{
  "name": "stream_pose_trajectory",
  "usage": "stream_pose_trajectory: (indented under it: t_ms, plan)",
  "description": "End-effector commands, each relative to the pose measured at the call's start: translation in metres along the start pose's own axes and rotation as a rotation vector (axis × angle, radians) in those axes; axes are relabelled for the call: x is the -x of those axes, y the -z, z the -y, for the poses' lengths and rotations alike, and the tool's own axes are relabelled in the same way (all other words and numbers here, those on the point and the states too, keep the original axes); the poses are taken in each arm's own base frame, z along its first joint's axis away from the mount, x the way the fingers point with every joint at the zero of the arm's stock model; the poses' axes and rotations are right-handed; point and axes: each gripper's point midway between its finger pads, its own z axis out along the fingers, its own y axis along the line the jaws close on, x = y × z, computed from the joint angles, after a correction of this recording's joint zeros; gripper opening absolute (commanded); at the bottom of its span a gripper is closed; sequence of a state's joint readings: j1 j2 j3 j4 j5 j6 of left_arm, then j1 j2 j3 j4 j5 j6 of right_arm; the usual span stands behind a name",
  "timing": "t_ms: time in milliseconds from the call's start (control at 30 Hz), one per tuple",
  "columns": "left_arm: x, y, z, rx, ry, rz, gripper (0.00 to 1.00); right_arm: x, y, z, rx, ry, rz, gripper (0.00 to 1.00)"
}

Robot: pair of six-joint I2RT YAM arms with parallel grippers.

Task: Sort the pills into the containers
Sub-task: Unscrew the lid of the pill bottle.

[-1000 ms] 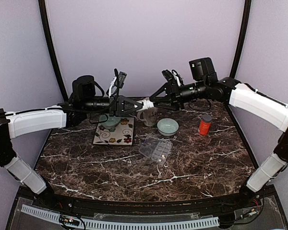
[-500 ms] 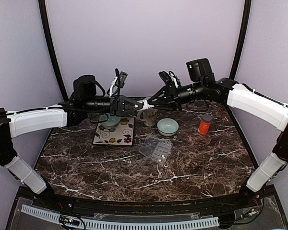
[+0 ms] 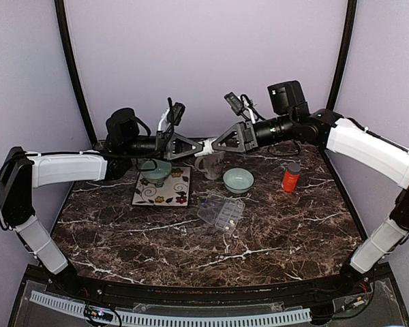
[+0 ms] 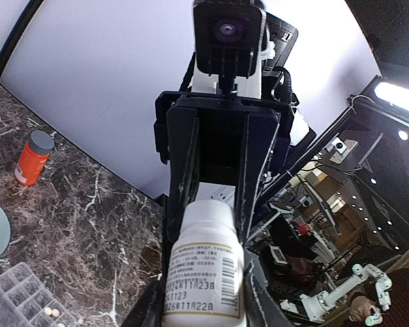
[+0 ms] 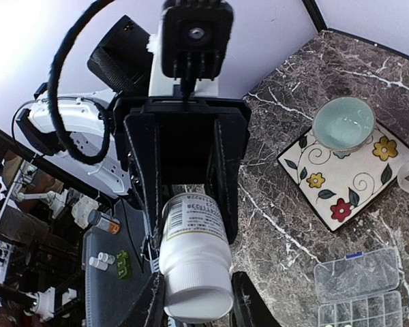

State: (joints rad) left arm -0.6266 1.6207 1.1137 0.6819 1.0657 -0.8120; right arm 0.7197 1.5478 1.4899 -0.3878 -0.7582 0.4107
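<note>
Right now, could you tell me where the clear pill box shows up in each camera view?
Top view: pill box, centre of the picture, just below and left of a green bowl.
Left wrist: bottom-left corner, cut off by the edge.
Right wrist: bottom-right corner, also cut off.
Shared landmark: the white bottle, raised mid-frame in all three.

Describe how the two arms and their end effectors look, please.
The left arm and right arm have white shells between black joints. The left end effector and right end effector are black, triangular, each with a small camera above. Black cables loop by both wrists.
</note>
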Motion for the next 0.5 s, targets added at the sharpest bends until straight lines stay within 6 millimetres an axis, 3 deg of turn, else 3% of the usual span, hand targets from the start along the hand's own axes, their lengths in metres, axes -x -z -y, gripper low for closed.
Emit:
stream_pose_trajectory:
  t_ms: [0, 467]
  plan:
    - [0.0137, 0.0009, 0.0441, -0.173, -0.017, -0.029, 0.00, 0.0132, 0.0088, -0.0152, -0.018, 0.217, 0.051, 0.01]
    - [0.0082, -0.0003, 0.0432, -0.221, 0.030, -0.059, 0.00, 0.0206, 0.0150, -0.0176, -0.059, 0.301, 0.086, 0.07]
